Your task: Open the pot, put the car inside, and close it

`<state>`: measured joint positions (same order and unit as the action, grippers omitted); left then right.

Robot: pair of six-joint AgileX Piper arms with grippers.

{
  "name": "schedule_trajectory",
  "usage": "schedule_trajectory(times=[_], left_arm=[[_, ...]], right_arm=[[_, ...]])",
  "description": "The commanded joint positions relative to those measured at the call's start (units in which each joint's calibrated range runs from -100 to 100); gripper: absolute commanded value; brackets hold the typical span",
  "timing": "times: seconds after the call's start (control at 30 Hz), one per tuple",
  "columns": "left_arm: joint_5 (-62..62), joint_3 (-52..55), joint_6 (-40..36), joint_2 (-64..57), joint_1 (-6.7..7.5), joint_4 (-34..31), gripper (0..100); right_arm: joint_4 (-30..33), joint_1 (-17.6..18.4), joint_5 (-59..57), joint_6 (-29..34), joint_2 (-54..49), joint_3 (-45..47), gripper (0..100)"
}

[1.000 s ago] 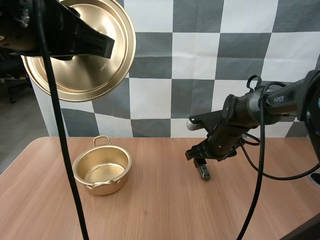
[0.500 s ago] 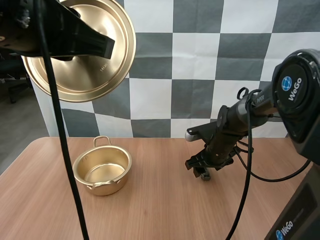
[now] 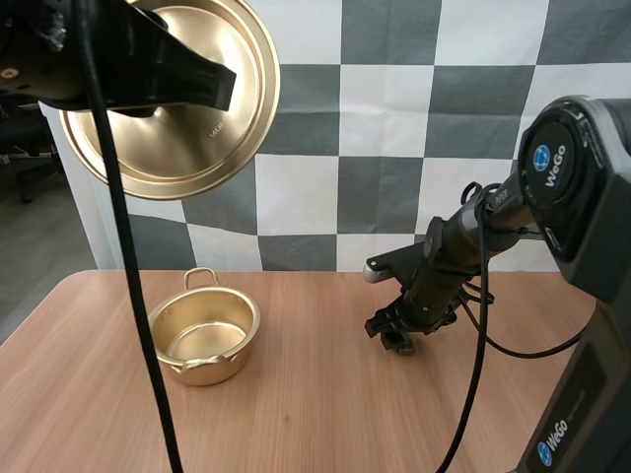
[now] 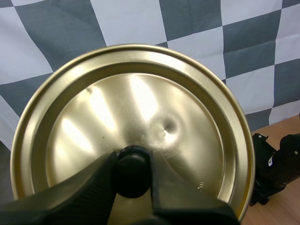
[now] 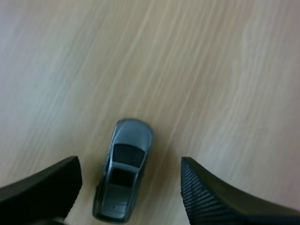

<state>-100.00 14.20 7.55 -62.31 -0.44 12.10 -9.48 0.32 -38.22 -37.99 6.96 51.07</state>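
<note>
A gold pot stands open on the wooden table at the left. Its gold lid hangs high above it, tilted on edge, my left gripper shut on the black knob. A small grey toy car lies on the table between the spread fingers of my right gripper, which is open and low around it. From above, that gripper sits down over the car to the right of the pot.
Bare wooden table lies between the pot and my right gripper, and in front of both. The table's left edge runs close beside the pot.
My right gripper has come down over the car. The lid has drifted a little to the right with my left gripper.
</note>
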Motion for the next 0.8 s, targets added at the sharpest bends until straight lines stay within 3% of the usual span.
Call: schedule_trajectory(times=[0.0,0.27,0.3,0.33,0.37,0.4,0.43,0.63,0.77], left_arm=[[0.0,-0.02,0.01,0.01,-0.03,0.01,0],[0.0,-0.02,0.1,0.01,-0.03,0.01,0],[0.0,-0.02,0.17,0.01,-0.03,0.01,0],[0.0,-0.02,0.42,0.01,-0.03,0.01,0],[0.0,-0.02,0.49,0.01,-0.03,0.01,0],[0.0,-0.02,0.63,0.01,-0.03,0.01,0],[0.0,-0.02,0.63,0.01,-0.03,0.01,0],[0.0,-0.02,0.86,0.01,-0.03,0.01,0],[0.0,-0.02,0.86,-0.28,-0.03,0.01,0]], right_arm=[[0.31,-0.04,-0.04,-0.06,2.36,-0.01,100],[0.3,-0.04,1.04,-0.28,5.24,-0.01,100],[0.3,-0.04,0.86,-0.35,5.24,-0.01,93],[0.3,-0.04,0.67,-0.35,5.24,-0.01,75],[0.3,-0.04,0.67,-0.35,5.24,-0.01,50],[0.3,-0.04,0.48,-0.22,5.24,-0.01,19],[0.19,-0.04,0.04,-0.08,5.24,-0.01,0],[0.29,-0.04,-0.92,-0.42,3.36,-0.45,0],[-0.8,-0.04,-11.59,-1.86,-1.87,-5.72,0]])
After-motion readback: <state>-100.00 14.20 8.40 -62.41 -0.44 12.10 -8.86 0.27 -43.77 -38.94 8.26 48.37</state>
